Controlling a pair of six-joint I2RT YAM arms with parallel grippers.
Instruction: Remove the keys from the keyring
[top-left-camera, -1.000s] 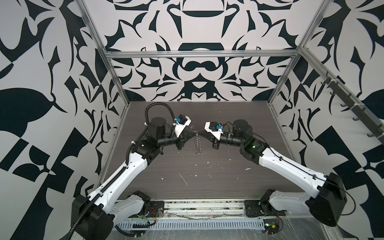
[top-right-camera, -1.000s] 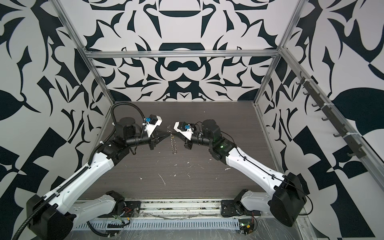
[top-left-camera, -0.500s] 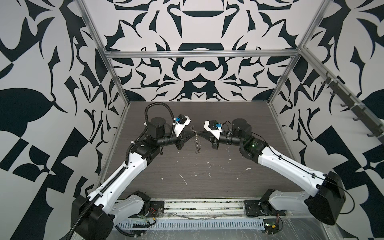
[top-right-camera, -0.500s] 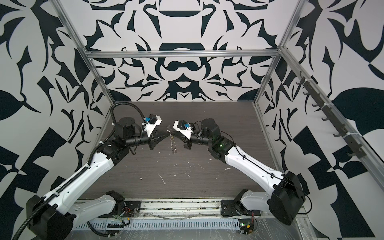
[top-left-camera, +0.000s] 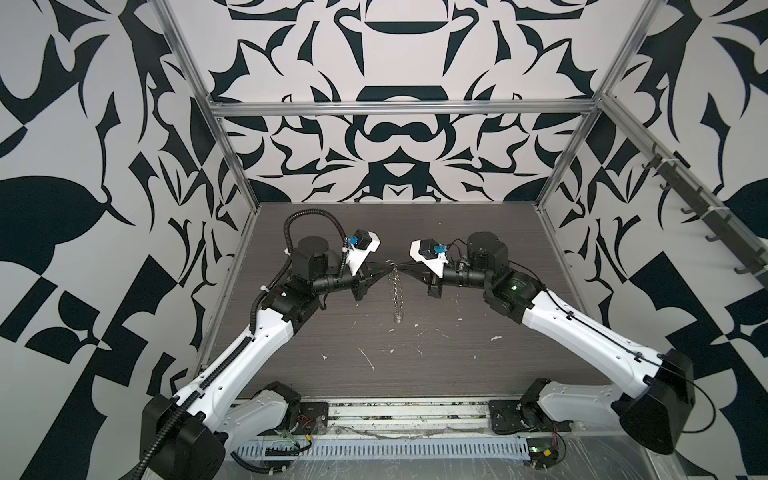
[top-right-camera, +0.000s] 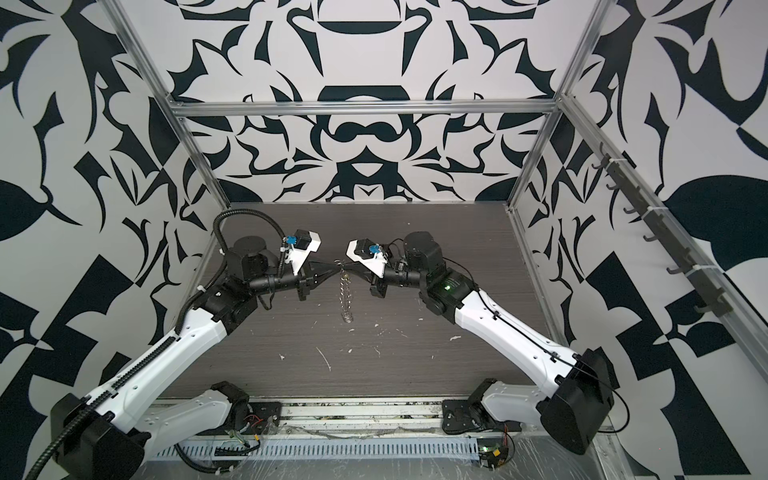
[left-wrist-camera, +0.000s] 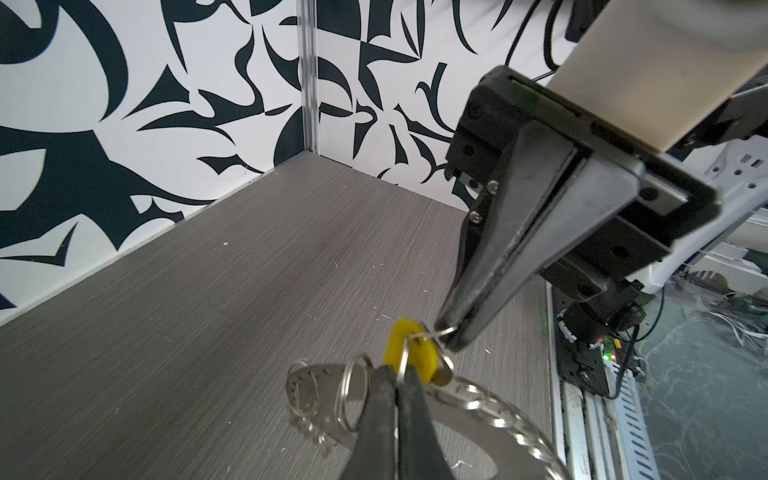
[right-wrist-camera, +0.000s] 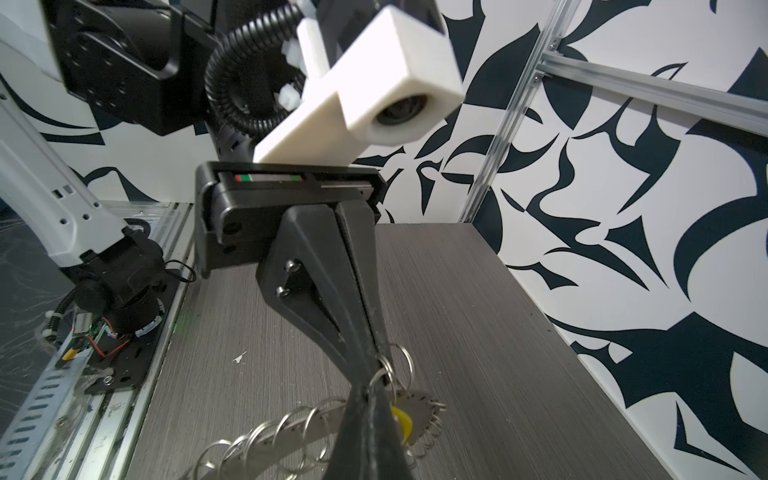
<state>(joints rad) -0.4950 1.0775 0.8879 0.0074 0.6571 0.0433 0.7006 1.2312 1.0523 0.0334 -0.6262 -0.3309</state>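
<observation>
Both arms meet above the middle of the table (top-left-camera: 457, 365). In both top views we see the left claw (top-left-camera: 383, 269) and the right claw (top-left-camera: 406, 266) almost tip to tip, each pointing in at the other. Both sets of jaws are pressed narrow, with no gap that we can make out.

Left wrist view: the left claw (left-wrist-camera: 400, 376) pinches a thin wire ring (left-wrist-camera: 434, 332) that threads the yellow head of the key (left-wrist-camera: 411, 351). The right claw (left-wrist-camera: 451, 337) nips what looks like the same wire on the far side of the head. The key sits between the two tips.

The keyring (top-left-camera: 397, 293) hangs below the tips, edge-on in both top views. We cannot tell whether its lower end touches the table. In the left wrist view the keyring (left-wrist-camera: 320, 401) lies just beside the left claw, with split rings (left-wrist-camera: 490, 405) strung along its rim.

Right wrist view: the key (right-wrist-camera: 403, 422) peeps out beside the right claw (right-wrist-camera: 368, 401), and the left claw (right-wrist-camera: 380, 365) comes down to meet it.

White scraps (top-left-camera: 368, 359) lie scattered on the table, nearer the arm bases.
</observation>
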